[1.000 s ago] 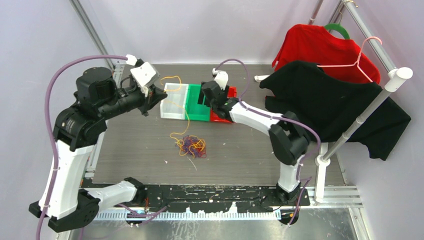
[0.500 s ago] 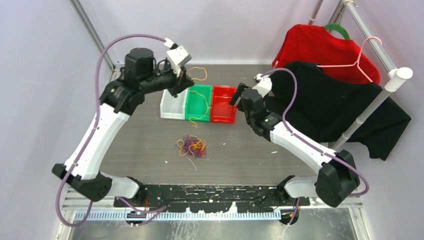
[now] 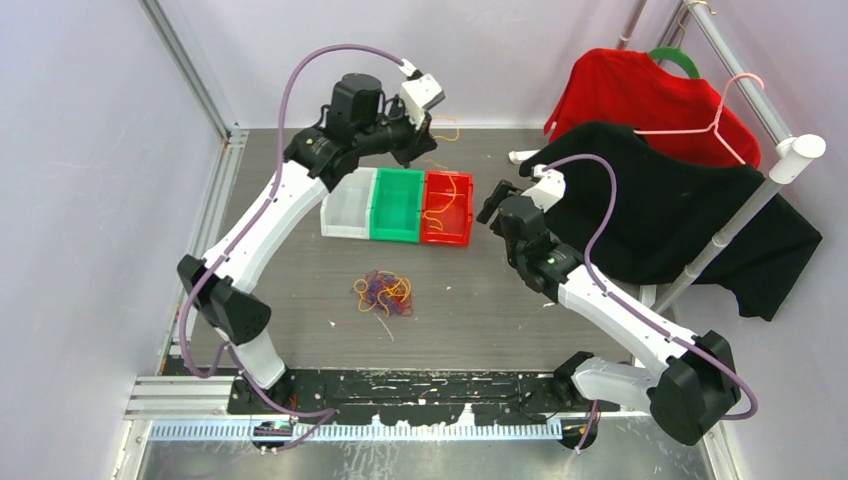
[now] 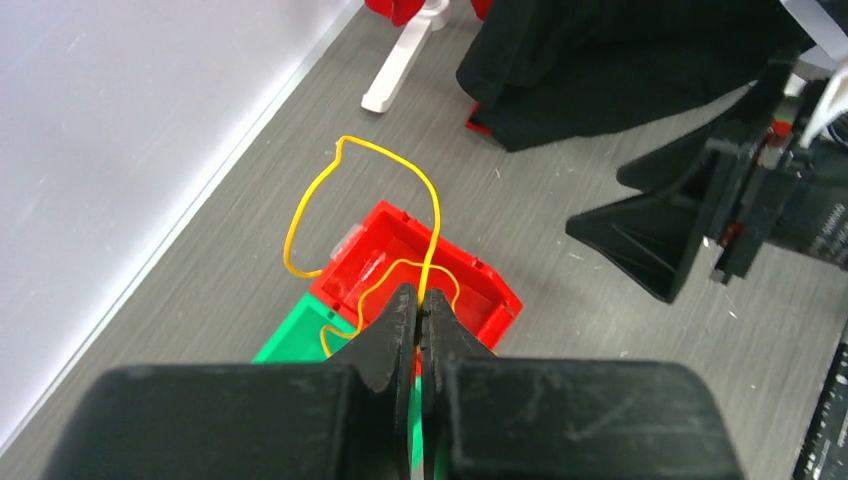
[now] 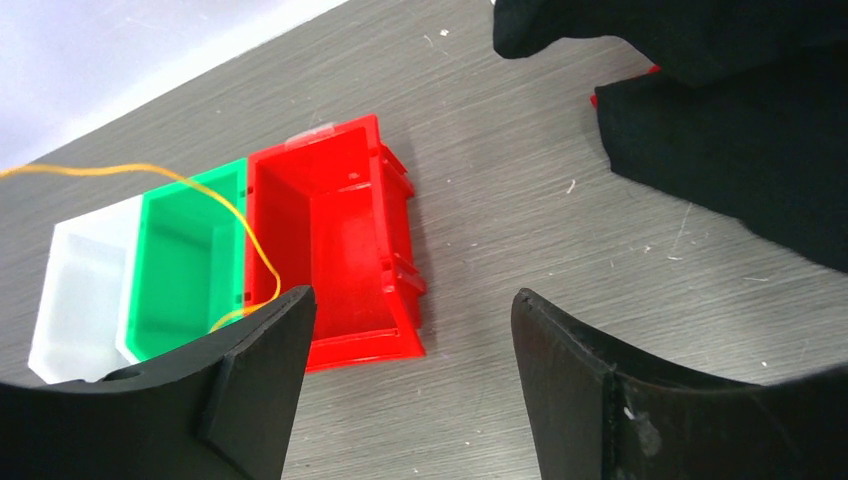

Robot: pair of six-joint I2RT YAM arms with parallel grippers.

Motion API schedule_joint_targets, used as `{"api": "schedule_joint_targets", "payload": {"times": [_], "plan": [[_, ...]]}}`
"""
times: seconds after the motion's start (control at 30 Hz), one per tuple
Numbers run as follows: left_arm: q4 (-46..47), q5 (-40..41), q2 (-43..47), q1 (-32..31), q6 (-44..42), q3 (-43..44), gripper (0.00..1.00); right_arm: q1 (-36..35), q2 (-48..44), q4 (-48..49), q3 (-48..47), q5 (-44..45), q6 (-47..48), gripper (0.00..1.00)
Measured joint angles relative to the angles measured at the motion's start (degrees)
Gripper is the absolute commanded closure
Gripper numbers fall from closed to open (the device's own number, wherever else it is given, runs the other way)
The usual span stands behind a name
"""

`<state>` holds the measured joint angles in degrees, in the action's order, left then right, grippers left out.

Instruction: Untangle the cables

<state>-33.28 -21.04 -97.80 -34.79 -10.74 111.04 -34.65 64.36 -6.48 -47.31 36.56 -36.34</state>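
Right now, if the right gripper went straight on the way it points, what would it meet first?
The right gripper would probably meet the red bin first, or table beside it; depth unclear.

White-and-black left arm (image 3: 262,225) stretched toward upper centre, black left gripper (image 4: 418,297) clamped on thin yellow cable (image 4: 436,215), white-and-black right arm (image 3: 610,305) reached from lower right, black right gripper (image 5: 410,310) spread wide

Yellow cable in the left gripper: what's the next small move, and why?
Probably lower the left gripper slightly and open it. It is shut on the yellow cable, whose slack hangs above the red bin, so release should drop it inside.
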Motion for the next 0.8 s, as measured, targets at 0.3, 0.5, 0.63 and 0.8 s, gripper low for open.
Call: {"api": "schedule_joint_targets", "payload": {"times": [0.3,0.5,0.63,0.8], "plan": [[3.74,2.73,-6.01,-0.81,-2.23,1.86,1.00,0.68,-0.37,0.04,2.86,0.50,0.68,0.27],[5.57,5.46,-6.25,-1.62,-4.15,-3.21,1.00,2.14,-1.90,0.28,4.39,0.48,0.83,0.29],[5.31,7.19,-7.52,-3.06,-4.94,-5.14,1.00,3.30,-3.39,0.59,4.52,0.48,0.85,0.30],[4.96,9.55,-9.79,-4.35,-5.03,-6.29,1.00,4.35,-4.24,0.90,4.90,0.37,0.81,0.31]]}}
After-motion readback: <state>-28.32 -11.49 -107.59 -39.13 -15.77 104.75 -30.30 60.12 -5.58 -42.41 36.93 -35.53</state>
